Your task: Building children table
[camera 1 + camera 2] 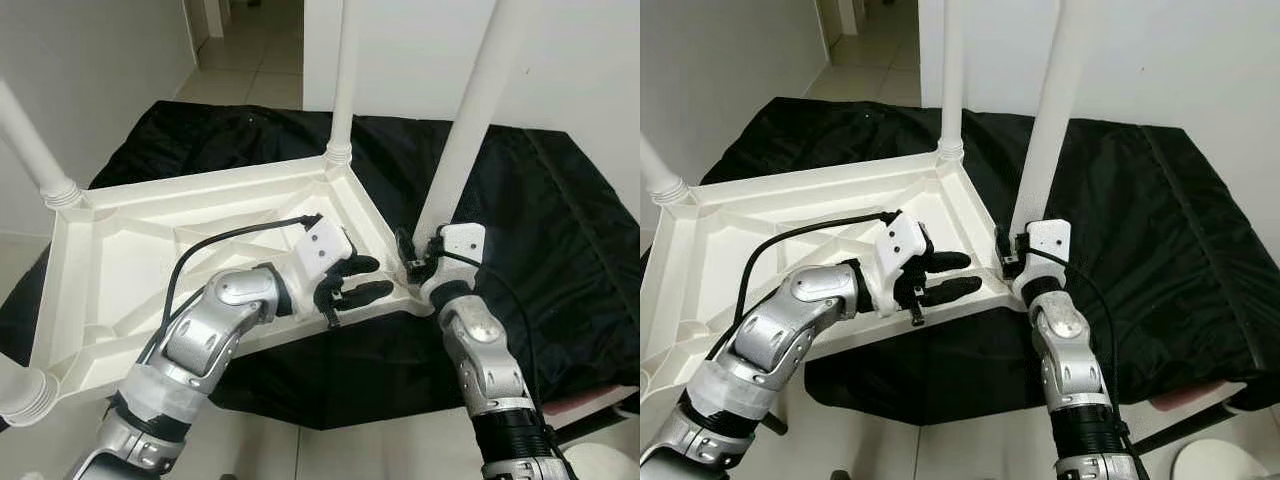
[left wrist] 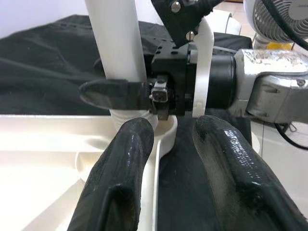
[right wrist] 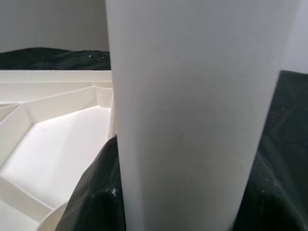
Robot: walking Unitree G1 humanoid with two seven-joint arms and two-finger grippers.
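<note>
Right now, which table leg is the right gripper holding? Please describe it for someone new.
The white tabletop lies upside down on a black cloth. At its corner nearest the robot's right arm stands a white leg. Unlike the other legs, its base is clasped by the right gripper, with the left gripper beside it.

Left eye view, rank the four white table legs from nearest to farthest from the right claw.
1. The near right leg, gripped by the right claw.
2. The far right leg, farther back at the tabletop's far corner.
3. The far left leg.
4. The near left leg, at the picture's left edge.
</note>
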